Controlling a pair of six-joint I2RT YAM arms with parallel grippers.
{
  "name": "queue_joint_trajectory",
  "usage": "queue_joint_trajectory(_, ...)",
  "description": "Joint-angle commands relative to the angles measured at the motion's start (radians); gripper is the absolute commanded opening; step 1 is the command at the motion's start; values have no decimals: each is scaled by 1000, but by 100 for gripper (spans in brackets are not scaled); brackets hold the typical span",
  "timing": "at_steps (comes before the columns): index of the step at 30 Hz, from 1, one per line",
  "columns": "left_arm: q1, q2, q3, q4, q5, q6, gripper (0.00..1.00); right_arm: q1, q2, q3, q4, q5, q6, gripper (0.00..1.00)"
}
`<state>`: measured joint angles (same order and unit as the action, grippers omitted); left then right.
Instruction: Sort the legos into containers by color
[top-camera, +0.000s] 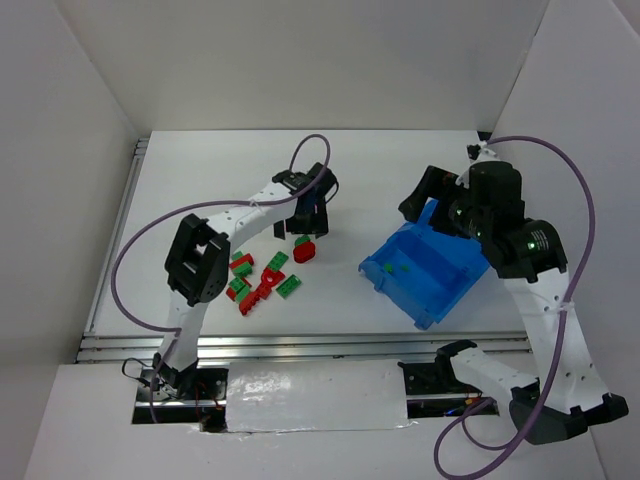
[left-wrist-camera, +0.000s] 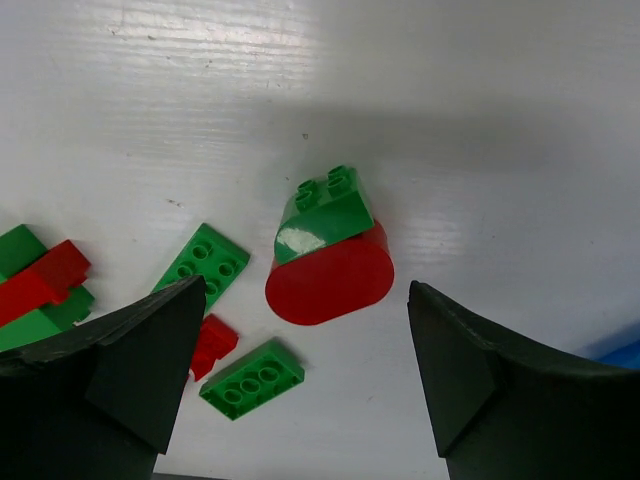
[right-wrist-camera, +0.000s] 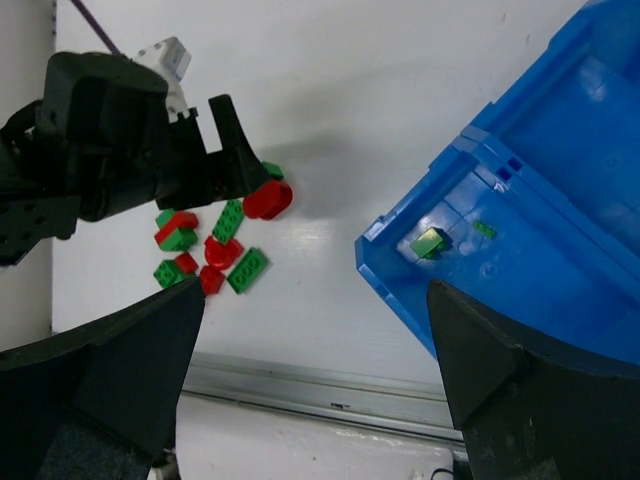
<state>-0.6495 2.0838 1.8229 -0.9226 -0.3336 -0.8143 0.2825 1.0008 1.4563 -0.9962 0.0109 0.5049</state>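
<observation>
A white worktop (top-camera: 400, 160) seen from above, with two robot arms reaching in from its near edge. A loose pile of small red and green plastic bricks (top-camera: 258, 280) lies left of the worktop's centre, closer to the near edge than the far one. Just beyond the pile, apart from it, sits a red oval plastic piece (left-wrist-camera: 330, 280) with a green studded brick (left-wrist-camera: 322, 210) resting on its far end, touching it. The left gripper (left-wrist-camera: 308, 300) hangs directly over this pair, its two dark fingers (left-wrist-camera: 140, 370) spread wide on either side of the red piece and touching neither piece. On the right half of the worktop stands a low-walled blue rectangular plastic bin (top-camera: 440, 300), turned diagonally to the worktop's edges. Two tiny green plastic pieces (right-wrist-camera: 430, 242) lie in the bin's compartment nearest the pile. The right gripper (right-wrist-camera: 315, 300) is above the bin's far corner, its fingers (right-wrist-camera: 480, 370) also spread wide, holding nothing.
</observation>
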Motion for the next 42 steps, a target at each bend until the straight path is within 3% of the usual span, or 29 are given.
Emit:
queue_joint_trajectory(1,7,31,-10,-13,-5,-92,94,-5,-11,-13,50,-65,-48,99)
queue_joint_trajectory(9,11,74,-25,56,-31,-166,94,-2,-10,-42,42,-104,-97,100)
queue_joint_trajectory(17,16,110,-76,102,-30,-195,85,-2,2,-30,30,-111,-115,99)
queue_joint_trajectory(24,22,128,-125,166,7,-198,65,9,22,-22,28,-115,-117,99)
queue_joint_trajectory(27,27,130,-129,192,25,-191,41,11,30,-24,34,-118,-115,99)
queue_joint_trajectory(30,28,122,-114,197,39,-183,23,12,29,-43,53,-133,-114,99)
queue_joint_trajectory(31,28,108,-109,194,44,-181,11,12,25,-71,63,-143,-114,99)
queue_joint_trajectory(33,28,90,-88,183,64,-181,1,12,3,-115,122,-172,-106,100)
queue_joint_trajectory(42,28,-154,19,171,186,-233,0,11,-182,-554,666,-411,81,99)
